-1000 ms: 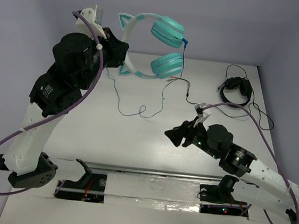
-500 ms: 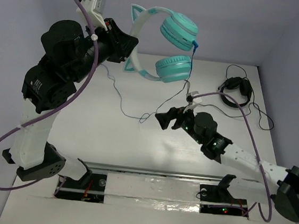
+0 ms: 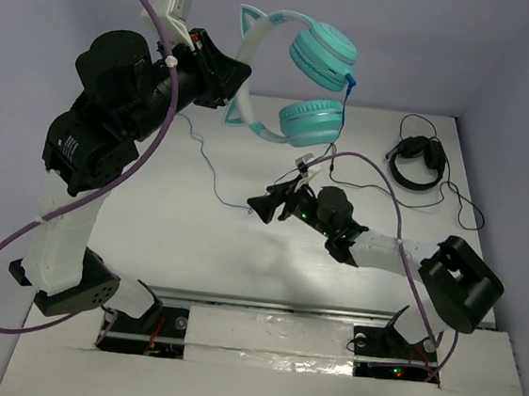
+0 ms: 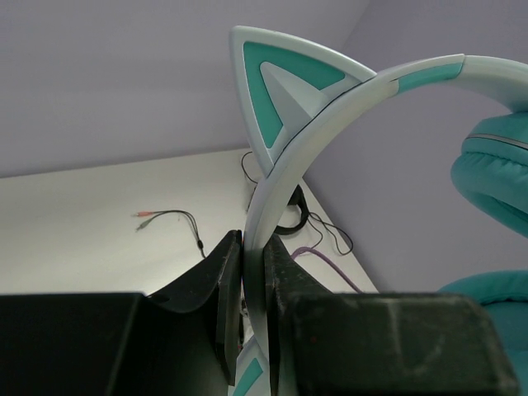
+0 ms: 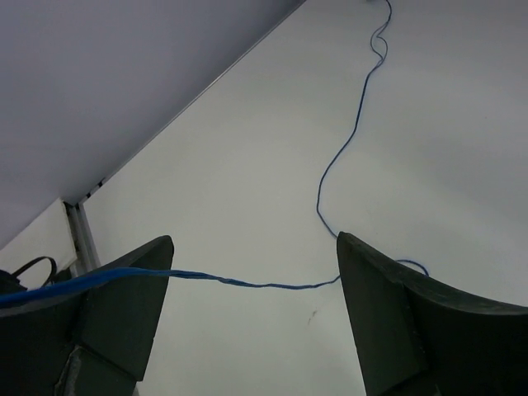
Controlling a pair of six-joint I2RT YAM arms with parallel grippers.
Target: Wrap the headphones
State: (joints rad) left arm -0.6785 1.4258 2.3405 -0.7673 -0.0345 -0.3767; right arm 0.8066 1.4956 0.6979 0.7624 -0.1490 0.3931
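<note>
Holding the headphones (image 3: 322, 51) up off the desk (image 3: 194, 238) in the top view; left tool (image 3: 234, 79) is clamping the white headband, ear cups hanging to its right, well above the surface; thin cable (image 3: 213, 169) is dropping from the cups and trailing over the desk; right tool (image 3: 264, 204) is sitting low by the cable's loose run, jaws apart.

Left wrist view is confirming it; left tool (image 4: 252, 276) is pinching the headband (image 4: 330, 106) just below a cat ear (image 4: 280, 82), fingers tight on both faces.

Right wrist view is showing the right tool (image 5: 252, 309) wide apart, with the cable (image 5: 247, 285) running straight across the gap between the fingers, not pinched.

Judging the step: cable pickup is under way, wrapping itself is not yet started; next move is calling for closing on the cable where it is crossing the gap, then carrying it round the headphones while the left tool is steadying them; the thin cable is looking likely to slip out.
</note>
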